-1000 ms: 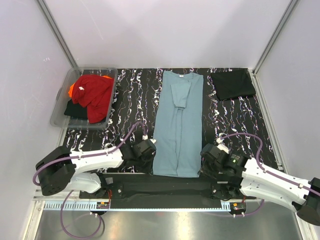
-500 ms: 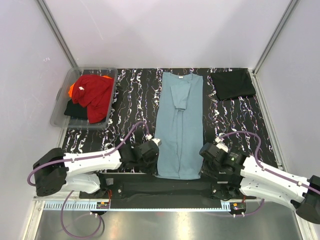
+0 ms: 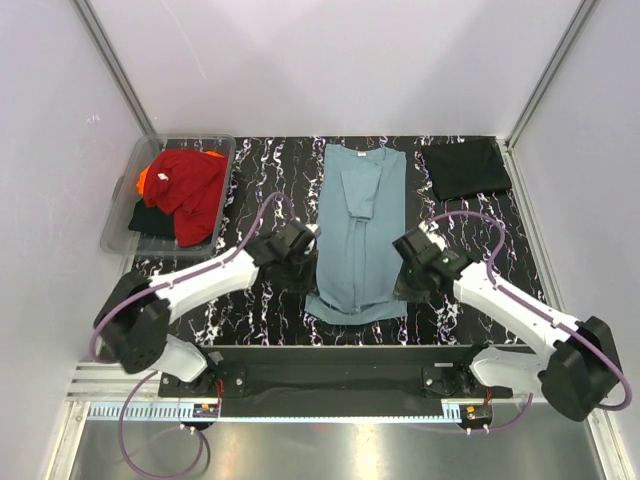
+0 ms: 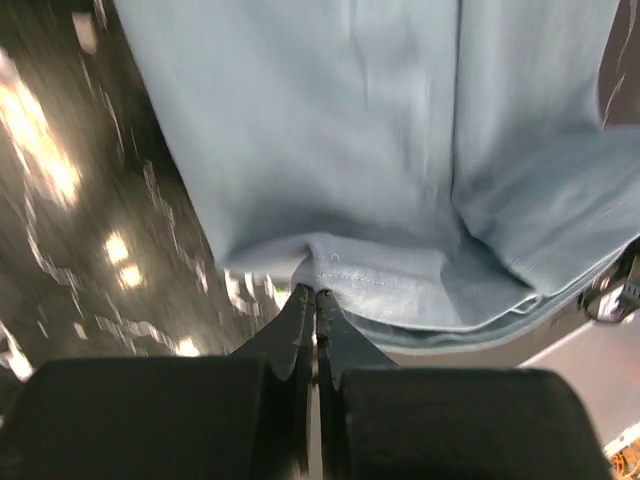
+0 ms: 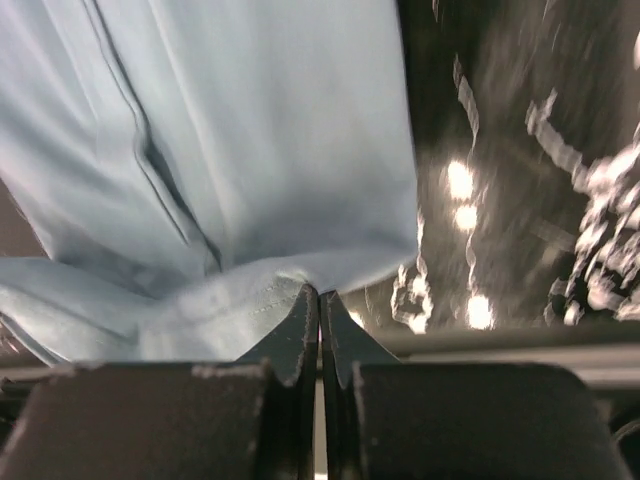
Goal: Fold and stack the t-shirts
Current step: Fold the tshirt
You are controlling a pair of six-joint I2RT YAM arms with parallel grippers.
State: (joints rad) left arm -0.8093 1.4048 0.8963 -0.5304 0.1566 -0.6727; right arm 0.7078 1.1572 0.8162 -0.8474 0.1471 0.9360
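Observation:
A dusty teal-blue t-shirt (image 3: 360, 220) lies lengthwise down the middle of the table, sleeves folded in. My left gripper (image 3: 308, 248) is shut on its bottom hem at the left corner (image 4: 335, 268). My right gripper (image 3: 402, 262) is shut on the right corner of that hem (image 5: 290, 290). Both hold the hem lifted and carried up over the shirt's lower half, so the cloth doubles over near the front. A folded black t-shirt (image 3: 467, 168) lies at the back right. Red (image 3: 190, 185), orange (image 3: 146, 178) and black (image 3: 150, 218) t-shirts sit bunched in the tub.
The clear plastic tub (image 3: 118, 232) stands at the back left on the black marbled table (image 3: 255, 185). Grey walls close in the back and both sides. A metal rail (image 3: 330, 412) runs along the near edge by the arm bases.
Both grippers, shut on the teal shirt's bottom corners, have lifted and moved away from the near edge toward the table's middle. The hem has come up with them and folds over.

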